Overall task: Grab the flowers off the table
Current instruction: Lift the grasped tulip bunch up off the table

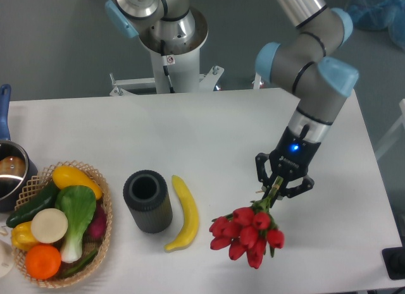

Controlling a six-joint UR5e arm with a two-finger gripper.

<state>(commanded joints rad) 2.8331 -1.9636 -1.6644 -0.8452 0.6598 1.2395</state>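
The flowers [249, 234], a bunch of red tulips with green leaves and stems, hang heads-down over the front right part of the white table [215, 136]. My gripper [276, 188] is shut on their green stems just above the leaves. The red heads appear lifted off the tabletop and swing slightly to the right under the wrist. The stem ends are hidden between the fingers.
A yellow banana [183, 213] lies left of the flowers, beside a dark upright cylinder [147, 200]. A wicker basket [104, 212] of vegetables stands at the front left, with a pot [11, 174] behind it. The robot base [169, 38] is at the back.
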